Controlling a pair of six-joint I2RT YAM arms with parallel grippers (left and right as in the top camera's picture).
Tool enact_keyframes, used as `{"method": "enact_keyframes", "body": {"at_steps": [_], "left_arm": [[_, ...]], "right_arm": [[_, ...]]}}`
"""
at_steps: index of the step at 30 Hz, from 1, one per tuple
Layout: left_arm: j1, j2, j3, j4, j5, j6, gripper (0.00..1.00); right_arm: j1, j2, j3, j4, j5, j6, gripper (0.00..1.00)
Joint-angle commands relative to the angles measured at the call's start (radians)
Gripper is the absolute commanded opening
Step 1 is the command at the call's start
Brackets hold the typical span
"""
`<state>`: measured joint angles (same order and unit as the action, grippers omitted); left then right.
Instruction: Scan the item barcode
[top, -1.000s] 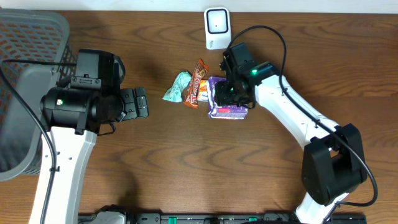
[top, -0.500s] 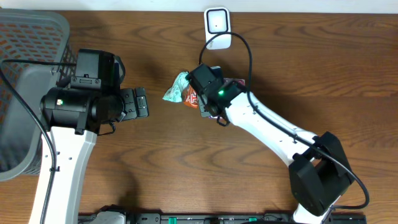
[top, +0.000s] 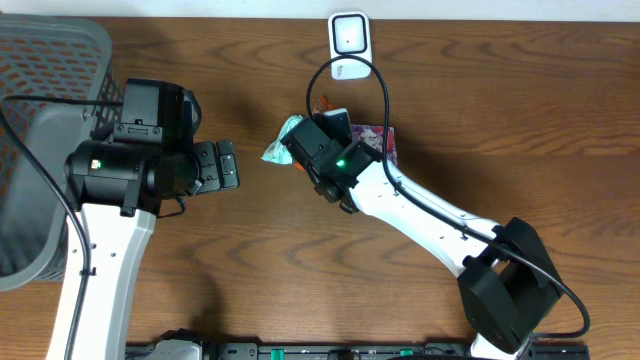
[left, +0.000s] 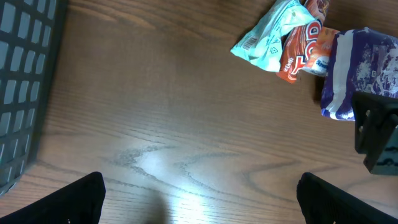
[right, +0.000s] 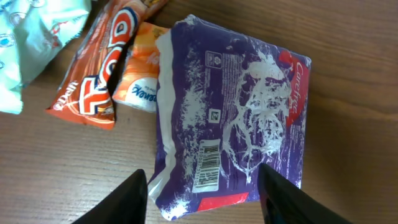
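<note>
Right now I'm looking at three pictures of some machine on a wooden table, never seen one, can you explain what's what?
This is a robot: a left arm and a right arm at a wooden table, each ending in a two-finger gripper. One picture looks down from above; the other two come from wrist cameras. On the table lie a purple packet, an orange snack bar and a teal wrapper, with a white scanner further back and a grey basket at the side. The right gripper hovers open over the purple packet; the left gripper is open too. Nothing is held.
</note>
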<state>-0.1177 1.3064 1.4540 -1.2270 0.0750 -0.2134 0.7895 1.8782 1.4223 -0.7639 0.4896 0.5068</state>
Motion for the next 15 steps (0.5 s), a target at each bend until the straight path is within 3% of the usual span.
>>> {"method": "enact_keyframes", "body": {"at_steps": [1,15], "left_arm": [[0.005,0.003,0.005,-0.003,-0.008,-0.006,0.98],[0.005,0.003,0.005,-0.003,-0.008,-0.006,0.98]], "right_arm": [[0.005,-0.026,-0.042,0.04,0.042,0.011,0.56],[0.003,-0.026,-0.204,0.232,0.036,-0.065,0.57]]}}
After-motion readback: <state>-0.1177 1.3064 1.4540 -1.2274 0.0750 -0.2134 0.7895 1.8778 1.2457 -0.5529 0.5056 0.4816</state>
